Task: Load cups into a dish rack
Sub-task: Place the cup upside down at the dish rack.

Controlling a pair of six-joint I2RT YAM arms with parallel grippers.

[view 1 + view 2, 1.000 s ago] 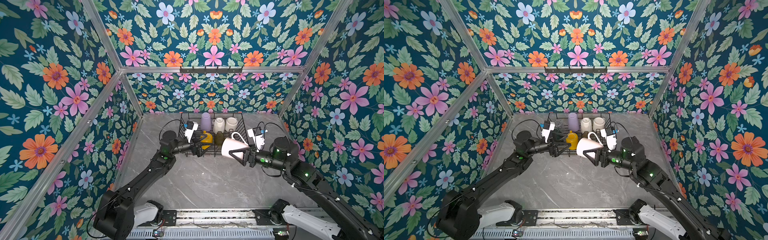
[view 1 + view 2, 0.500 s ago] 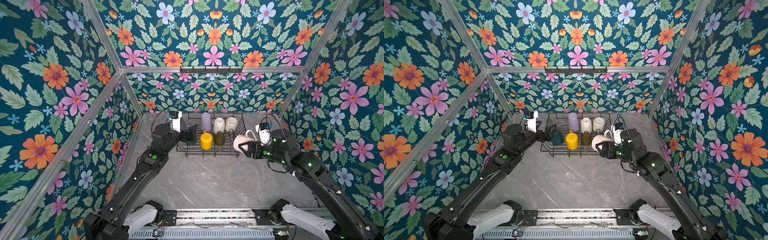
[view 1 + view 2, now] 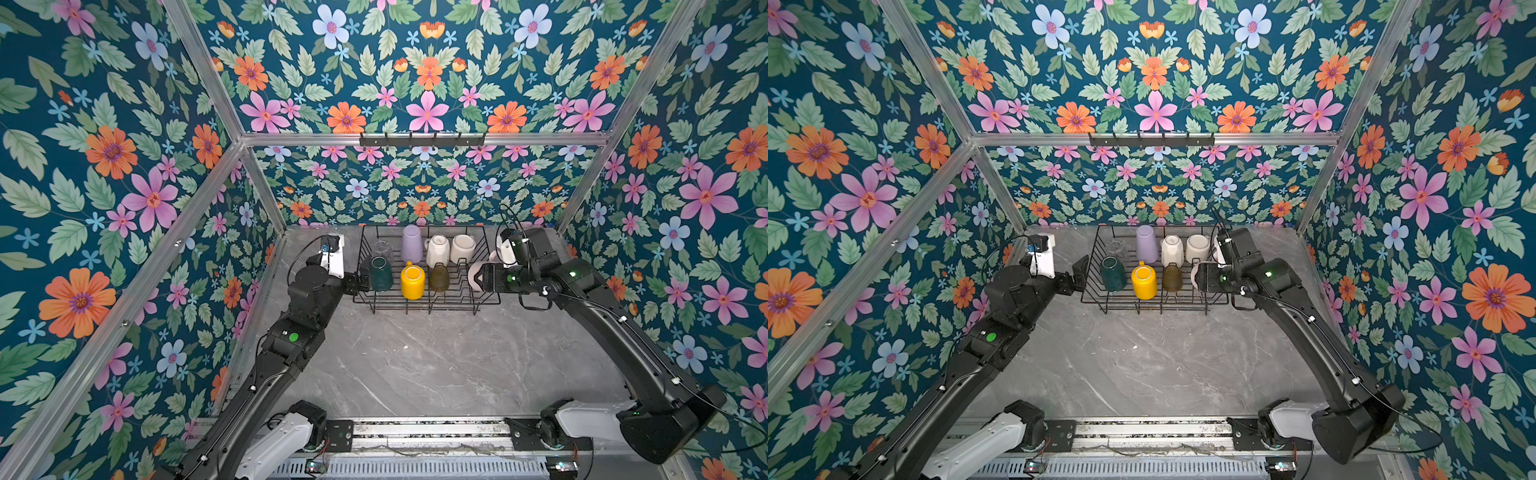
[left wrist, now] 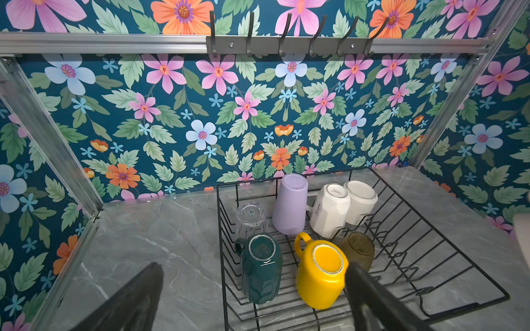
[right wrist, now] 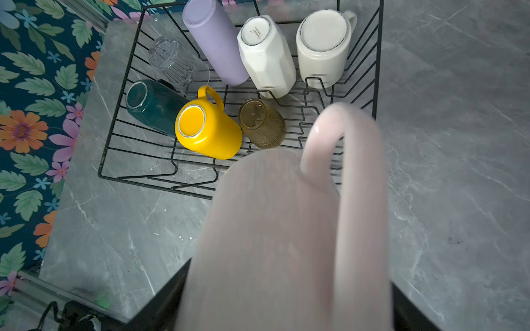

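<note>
In both top views the rack (image 3: 457,300) sits at the back of the desk (image 3: 415,365) with seven cups in it, bottoms up: a clear glass (image 3: 381,249), lilac tumbler (image 3: 411,244) and two white mugs (image 3: 437,250) along the back, and a green mug (image 3: 380,274), yellow mug (image 3: 412,282) and brown glass (image 3: 439,278) along the front. My right hand (image 3: 484,277) is clamped on the pink mug (image 3: 473,276) and holds it over the rack's right end, just beside the brown glass. The mug lies on its side, its long axis running along the rack's length. My left hand (image 3: 1079,274) hangs just outside the rack's left wall, near the green mug. From the left wrist, its fingers (image 4: 137,298) stand far apart with nothing held between them. From the right wrist, the pink mug fills the foreground, handle (image 5: 352,160) uppermost, and the bare wires beside the brown glass lie straight ahead of it. I judge the right arm owns this placement: the free spot is the front right corner, so the mug needs tipping and lowering there without knocking the glass. Whether it touches the wires yet, I cannot tell.
</note>
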